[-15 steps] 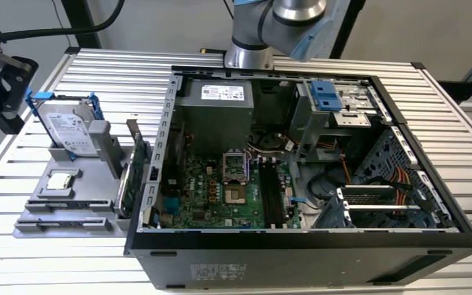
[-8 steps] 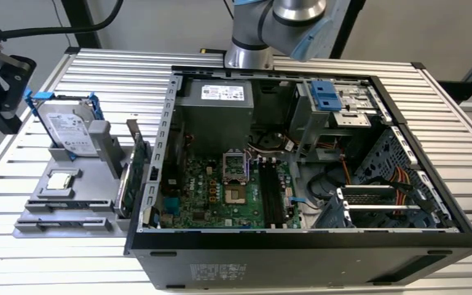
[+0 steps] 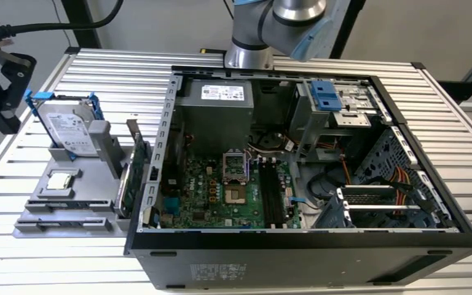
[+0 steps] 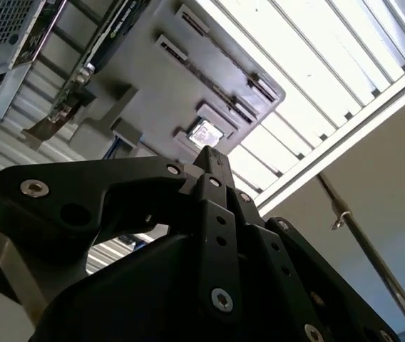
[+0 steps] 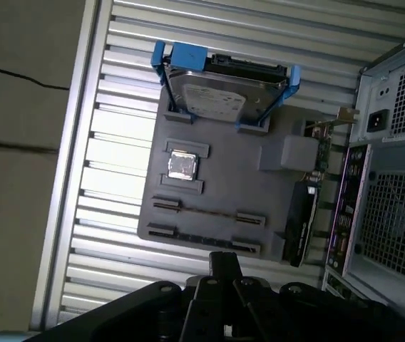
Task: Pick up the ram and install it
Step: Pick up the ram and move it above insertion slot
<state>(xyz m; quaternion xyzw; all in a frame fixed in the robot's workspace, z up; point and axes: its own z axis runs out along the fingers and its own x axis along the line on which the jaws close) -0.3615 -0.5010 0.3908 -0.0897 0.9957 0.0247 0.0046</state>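
No print can be read. The white sticker (image 3: 222, 92) on the power supply (image 3: 211, 120), the label (image 3: 69, 135) on the hard drive (image 3: 54, 113) and the printed patch (image 3: 219, 271) on the computer case's (image 3: 343, 258) outer wall are all too small to make out.

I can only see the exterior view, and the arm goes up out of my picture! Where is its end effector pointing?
Observer: In the first wrist view the end effector aims at the grey holder beside the case, without touching it.
Operator: Is the ram on that holder? I can't spot it from here.
Observer: A thin stick stands on edge between two clips of the holder. It is probably the ram, though I can't tell its colour.
Operator: What's on the side of the case that faces the holder?
Observer: That is the case's back, and it has a power socket.
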